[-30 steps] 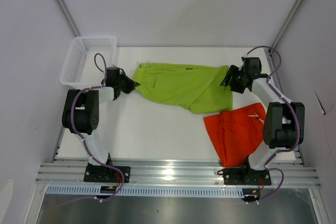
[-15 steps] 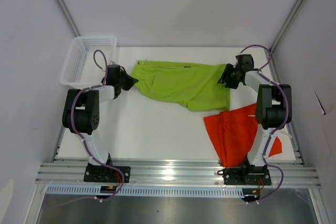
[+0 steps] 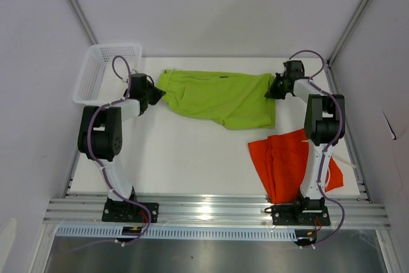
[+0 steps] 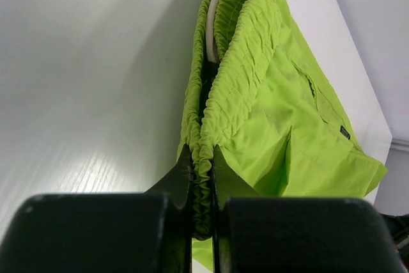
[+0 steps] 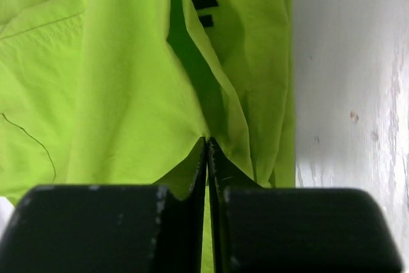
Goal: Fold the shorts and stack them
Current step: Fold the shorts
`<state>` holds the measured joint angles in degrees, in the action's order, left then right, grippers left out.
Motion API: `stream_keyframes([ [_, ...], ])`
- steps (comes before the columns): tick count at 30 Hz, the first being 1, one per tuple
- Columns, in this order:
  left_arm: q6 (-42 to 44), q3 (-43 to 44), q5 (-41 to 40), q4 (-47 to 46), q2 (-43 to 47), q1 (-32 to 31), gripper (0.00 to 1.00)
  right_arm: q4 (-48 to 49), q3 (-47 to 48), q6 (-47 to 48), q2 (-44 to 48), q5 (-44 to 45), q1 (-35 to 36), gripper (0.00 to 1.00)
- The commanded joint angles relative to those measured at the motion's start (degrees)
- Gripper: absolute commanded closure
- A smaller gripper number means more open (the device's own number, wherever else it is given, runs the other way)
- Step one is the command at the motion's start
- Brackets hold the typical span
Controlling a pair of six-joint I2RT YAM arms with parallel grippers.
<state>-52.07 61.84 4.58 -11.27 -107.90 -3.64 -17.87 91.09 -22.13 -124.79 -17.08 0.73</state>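
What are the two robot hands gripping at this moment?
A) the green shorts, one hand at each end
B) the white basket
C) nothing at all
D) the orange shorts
A: the left hand is pinched on the waistband of the green shorts and the right hand on their opposite end, while the orange shorts lie apart, in neither hand.

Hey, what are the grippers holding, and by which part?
Both hold the green shorts: left gripper pinches the waistband, right gripper pinches the leg end.
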Motion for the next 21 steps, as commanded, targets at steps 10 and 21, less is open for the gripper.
stream_keyframes([
  [10, 0.2, 5.5, -7.3, 0.4, -1.7, -0.1, 1.00, -2.8, 7.9, -2.0, -1.5, -3.1, -4.9, 1.00],
  [21, 1.1, 6.2, -6.9, 0.9, -2.3, -0.1, 1.00, -4.7, 9.5, -1.2, -2.2, -4.0, -5.1, 0.37],
])
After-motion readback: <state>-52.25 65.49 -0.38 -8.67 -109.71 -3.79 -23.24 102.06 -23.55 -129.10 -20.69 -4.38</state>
